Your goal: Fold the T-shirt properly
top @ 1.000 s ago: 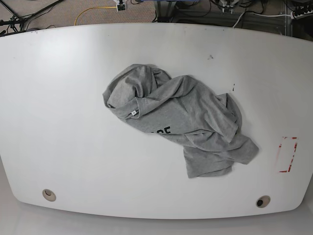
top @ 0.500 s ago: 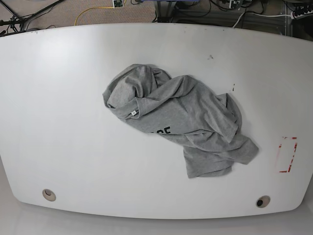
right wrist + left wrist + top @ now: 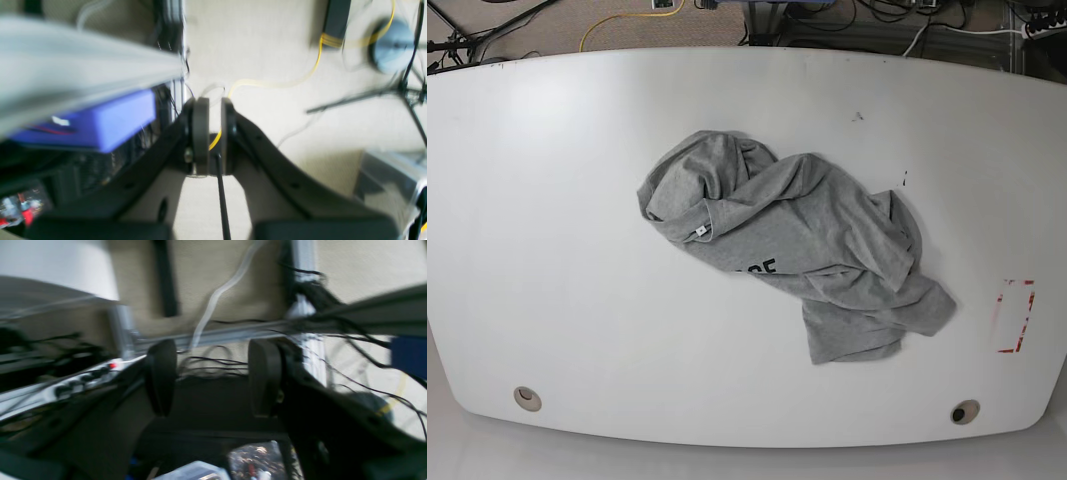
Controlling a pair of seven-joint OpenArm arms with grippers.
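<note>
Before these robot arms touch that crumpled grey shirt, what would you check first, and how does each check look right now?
1. T-shirt wholly on the table: ok.
2. Shirt spread flat, ready for folding: not ok, it lies bunched and twisted.
3. Neck tag findable: ok, it shows near the collar.
4. Left pincer open to grab: ok, jaws apart, nothing between them.
5. Right pincer open to grab: not ok, jaws nearly together.
6. Arms positioned over the shirt: not ok, neither shows in the base view; both wrist views face floor and cables.
</note>
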